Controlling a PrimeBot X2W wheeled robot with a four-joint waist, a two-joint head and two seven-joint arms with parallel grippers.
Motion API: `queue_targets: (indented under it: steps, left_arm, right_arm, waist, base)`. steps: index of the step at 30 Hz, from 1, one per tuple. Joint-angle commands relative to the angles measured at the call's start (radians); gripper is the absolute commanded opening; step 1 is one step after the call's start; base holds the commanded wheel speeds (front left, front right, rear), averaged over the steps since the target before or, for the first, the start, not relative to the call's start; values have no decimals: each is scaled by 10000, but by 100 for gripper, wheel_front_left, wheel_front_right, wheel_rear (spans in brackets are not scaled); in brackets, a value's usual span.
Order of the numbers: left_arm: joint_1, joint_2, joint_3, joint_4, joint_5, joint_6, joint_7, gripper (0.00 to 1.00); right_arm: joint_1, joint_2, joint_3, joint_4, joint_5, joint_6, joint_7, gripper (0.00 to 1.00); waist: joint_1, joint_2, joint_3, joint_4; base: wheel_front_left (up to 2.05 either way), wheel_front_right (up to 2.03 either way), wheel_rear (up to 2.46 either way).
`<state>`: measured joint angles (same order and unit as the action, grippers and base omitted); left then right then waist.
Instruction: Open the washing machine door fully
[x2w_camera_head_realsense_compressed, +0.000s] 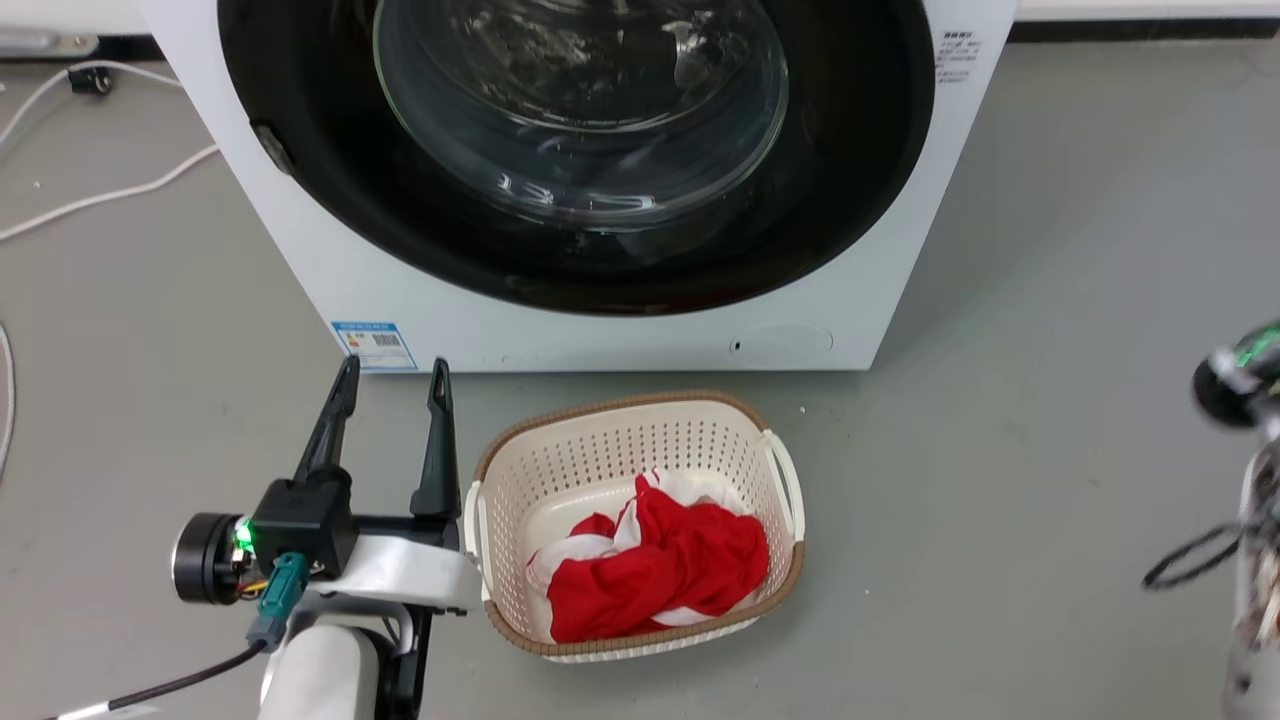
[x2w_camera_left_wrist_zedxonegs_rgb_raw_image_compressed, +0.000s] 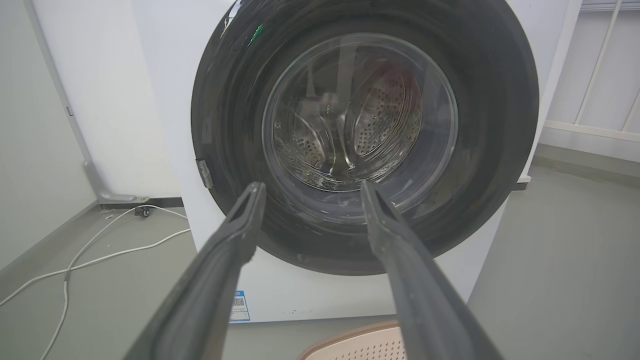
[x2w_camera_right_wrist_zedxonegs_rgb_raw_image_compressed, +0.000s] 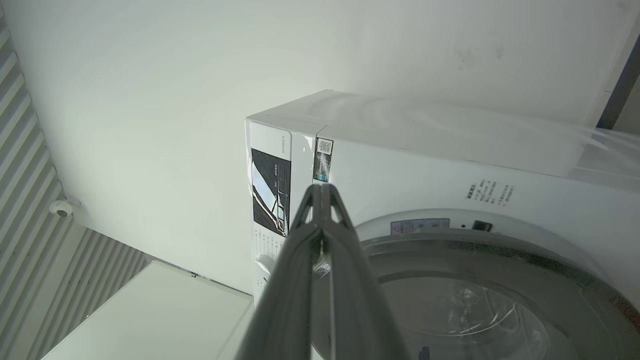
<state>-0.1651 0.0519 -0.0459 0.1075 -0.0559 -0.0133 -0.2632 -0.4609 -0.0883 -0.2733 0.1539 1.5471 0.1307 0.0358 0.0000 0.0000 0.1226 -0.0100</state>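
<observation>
The washing machine door (x2w_camera_head_realsense_compressed: 580, 120) sat shut, flush against the front of the white machine (x2w_camera_head_realsense_compressed: 300, 270), its glass bowl facing the robot. The left gripper (x2w_camera_head_realsense_compressed: 393, 365) hung low before it with jaws apart and empty, just beside the laundry basket (x2w_camera_head_realsense_compressed: 620, 405) of red cloth (x2w_camera_head_realsense_compressed: 660, 560). The right gripper (x2w_camera_right_wrist_zedxonegs_rgb_raw_image_compressed: 320, 189) pointed at the machine's top corner, jaws pressed together on nothing. To open it cleanly, I judged, the spread fingers should hook behind the rim's free edge, opposite the hinge, then pull along the door's arc rather than straight back, staying clear of the basket.
</observation>
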Motion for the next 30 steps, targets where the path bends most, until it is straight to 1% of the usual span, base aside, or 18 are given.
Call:
queue_targets:
  steps: [1,5,8,12,15,19,22,24,30]
  left_arm:
    - [-188,-13,-1,-65,-1,26,-24,100]
    - [-517,-16,-8,-196,-24,-2,-24,100]
    - [-755,-17,-18,-317,-25,4,-24,100]
    - [-1003,-17,-45,-434,-9,33,-24,100]
    - [-1184,-18,-93,-531,-22,44,-25,100]
    - [-1318,-18,-141,-595,-24,58,-24,100]
    - [-1335,-17,-221,-560,-65,90,-25,100]
    - [-1397,-18,-277,-581,-90,114,-25,100]
    - [-1526,-19,-442,-681,-170,187,-25,100]
  right_arm:
    - [-567,-196,-72,297,127,0,79,0]
    - [-2238,-832,-80,1619,348,0,430,0]
    - [-3557,-1399,183,2726,166,0,764,0]
    - [-5208,-2076,840,4107,-385,0,1456,0]
    - [-6321,-2413,1402,5029,-849,0,2146,0]
    - [-7531,-2511,2122,6107,-1520,0,2986,0]
    - [-8141,-2521,2628,6839,-2102,0,3518,0]
    - [-8520,-2576,2882,7307,-2577,0,3632,0]
    - [-9482,-2355,3370,8617,-3540,0,3911,0]
  waist:
    - [0,0,258,34]
    - [0,0,737,112]
    - [0,0,1078,181]
    - [0,0,1491,272]
    - [0,0,1791,343]
    - [0,0,2054,427]
    - [0,0,2114,547]
    - [0,0,2204,637]
    - [0,0,2532,906]
  base:
    - [0,0,0]
    - [0,0,0]
    - [0,0,0]
    - [0,0,0]
    - [0,0,0]
    - [0,0,0]
    - [0,0,0]
    - [0,0,0]
    - [0,0,0]
